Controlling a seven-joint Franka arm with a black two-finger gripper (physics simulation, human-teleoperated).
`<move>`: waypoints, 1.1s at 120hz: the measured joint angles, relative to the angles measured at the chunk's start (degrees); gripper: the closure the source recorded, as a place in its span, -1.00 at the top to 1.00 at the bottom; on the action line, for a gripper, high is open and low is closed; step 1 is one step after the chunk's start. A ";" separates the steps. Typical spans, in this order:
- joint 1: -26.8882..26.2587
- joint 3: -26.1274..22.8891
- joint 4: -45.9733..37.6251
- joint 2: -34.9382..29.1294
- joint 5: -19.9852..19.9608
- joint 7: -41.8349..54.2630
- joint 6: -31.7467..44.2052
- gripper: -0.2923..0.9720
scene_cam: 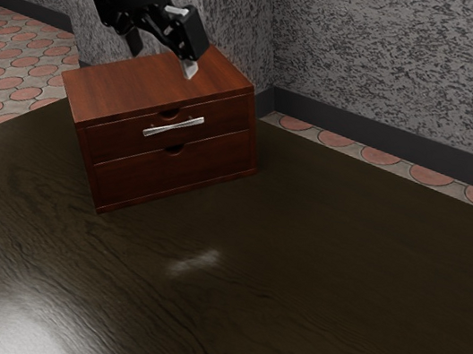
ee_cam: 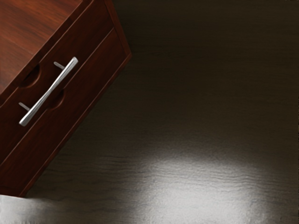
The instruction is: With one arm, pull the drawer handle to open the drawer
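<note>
Grey speckled walls [scene_cam: 403, 50], patterned tile floor [scene_cam: 11, 58] — dark glossy tabletop [scene_cam: 291, 286].

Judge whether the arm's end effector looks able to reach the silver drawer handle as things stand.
Probably yes. The end effector hangs over the cabinet top, the handle stands proud of the drawer front, and only bare table lies before it.

Dim overall, soft glare on table [ee_cam: 187, 177]
</note>
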 joint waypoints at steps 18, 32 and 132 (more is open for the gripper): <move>-0.47 0.11 -0.04 0.00 0.05 -1.01 0.07 0.54; -2.73 2.15 0.14 -0.62 -0.79 -1.64 -0.11 0.54; 4.07 1.03 -16.90 0.97 0.68 15.33 2.96 0.54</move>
